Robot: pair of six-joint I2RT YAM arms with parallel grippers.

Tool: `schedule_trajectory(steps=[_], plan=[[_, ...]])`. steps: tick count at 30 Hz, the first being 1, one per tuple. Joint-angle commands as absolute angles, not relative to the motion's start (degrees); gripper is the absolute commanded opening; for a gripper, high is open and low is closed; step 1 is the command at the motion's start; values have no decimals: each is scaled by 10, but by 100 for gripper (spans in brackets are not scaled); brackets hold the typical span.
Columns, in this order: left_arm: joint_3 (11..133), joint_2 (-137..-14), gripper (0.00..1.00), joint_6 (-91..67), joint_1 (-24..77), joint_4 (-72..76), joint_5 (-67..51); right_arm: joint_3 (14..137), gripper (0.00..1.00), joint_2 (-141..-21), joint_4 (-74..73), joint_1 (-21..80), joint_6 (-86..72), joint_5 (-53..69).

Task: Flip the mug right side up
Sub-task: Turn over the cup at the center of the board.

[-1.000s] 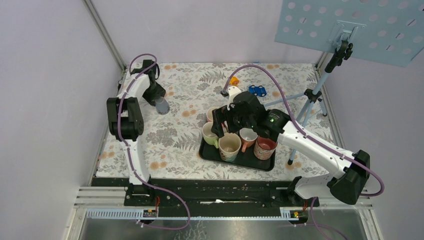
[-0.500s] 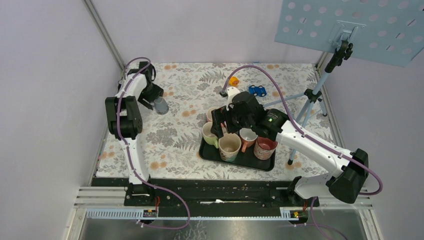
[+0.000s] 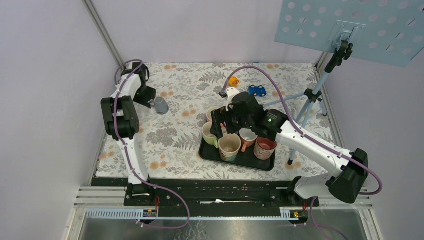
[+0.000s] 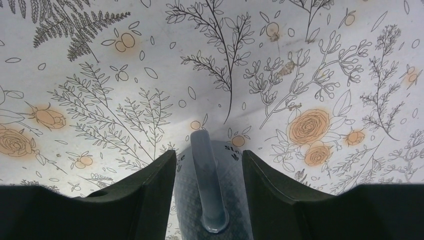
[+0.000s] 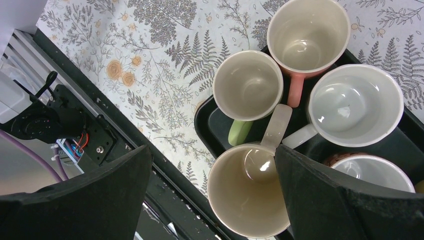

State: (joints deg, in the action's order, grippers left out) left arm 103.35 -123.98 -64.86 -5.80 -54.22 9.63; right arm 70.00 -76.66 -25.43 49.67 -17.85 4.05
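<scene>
The grey mug (image 3: 160, 105) is found near the far left corner of the worktop (image 3: 175, 140), close to the left edge. It is straddled by the left pincer (image 3: 152, 99), which is reached out to that corner. In the left wrist view the mug (image 4: 210, 210) is seen between the two dark fingers (image 4: 145, 200), with its handle turned towards the camera, and the left pincer (image 4: 209, 155) is closing on it, the mug not yet being gripped by the fingers. The mug is resting on the cloth. The right pincer (image 3: 222, 125) is held above a black tray (image 3: 235, 161) that is set close to the near edge, right of the middle. In the right wrist view the right pincer (image 5: 212, 150) is spread wide and nothing is gripped by it. Below it, on the tray (image 5: 202, 125), a green-handled mug (image 5: 247, 85), a pink-handled mug (image 5: 308, 35), a white mug (image 5: 355, 105) and a beige mug (image 5: 247, 195) are packed together, all with their mouths upward. A blue toy car (image 3: 258, 90) is seen towards the far edge.
</scene>
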Motion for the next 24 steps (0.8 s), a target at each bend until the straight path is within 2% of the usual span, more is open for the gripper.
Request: schedule_trajectory(steps=[1, 8, 13, 20, 24], plan=[[1033, -1228, 54, -686, -59, -547, 82, 698, 100, -765, -233, 496, -182, 43], [1033, -1225, 50, -700, -53, -547, 68, 696, 100, -769, -229, 496, -185, 47], [1032, -1225, 43, -701, -54, -548, 68, 694, 100, -766, -228, 496, -186, 48], [1019, -1225, 23, -703, -54, -547, 68, 688, 100, -760, -229, 496, -189, 46], [1021, -1223, 3, -693, -54, -547, 61, 686, 100, -758, -229, 496, -190, 45]])
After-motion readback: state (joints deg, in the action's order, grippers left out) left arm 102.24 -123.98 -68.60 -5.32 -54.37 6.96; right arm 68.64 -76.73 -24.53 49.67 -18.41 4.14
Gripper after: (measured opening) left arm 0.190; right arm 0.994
